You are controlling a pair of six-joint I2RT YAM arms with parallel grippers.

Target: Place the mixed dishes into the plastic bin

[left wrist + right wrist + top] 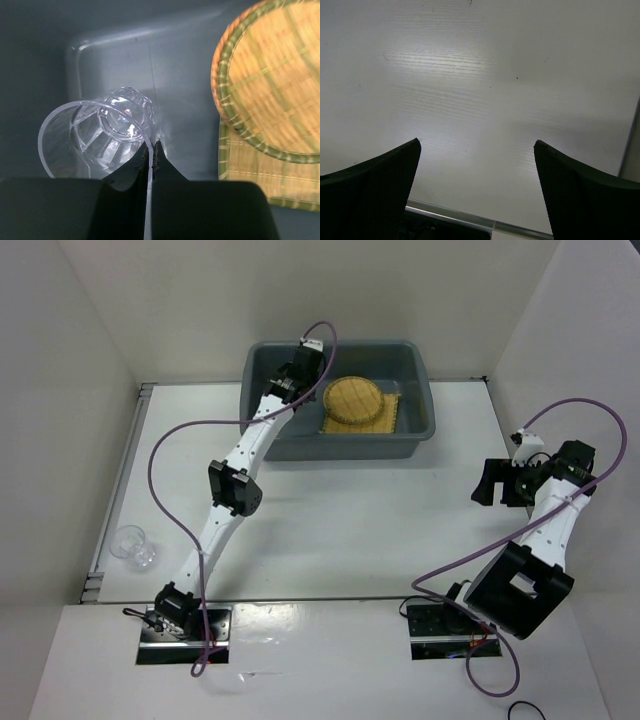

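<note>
The left arm [235, 490] reaches forward over the table [380, 530], and its end is inside the plastic bin [345, 448], at the left side of it. The left gripper [151, 150] is closed to a very narrow gap and pinches the thin rim of a clear glass [100, 135]. The glass is tilted on its side, with the open mouth toward the wrist camera and the faceted bottom toward a corner of the bin. I cannot tell whether it rests on the grey floor or hangs just above it. In the top view the glass is hidden under the wrist.

To the right of the glass, also inside the bin, is the round woven plate [275, 85]. It lies on top of the square woven mat [250, 180], which shows from under its edge. A thin orange edge [216, 65] is visible along the left border of the plate; it is not clear what it belongs to.

The right gripper [477, 165] is well apart from the bin, over the right side of the table. Its fingers [370, 195] stand wide apart, with only the white table surface seen between them.

A second clear cup [133, 545] stands on the table near its left edge, outside the bin
</note>
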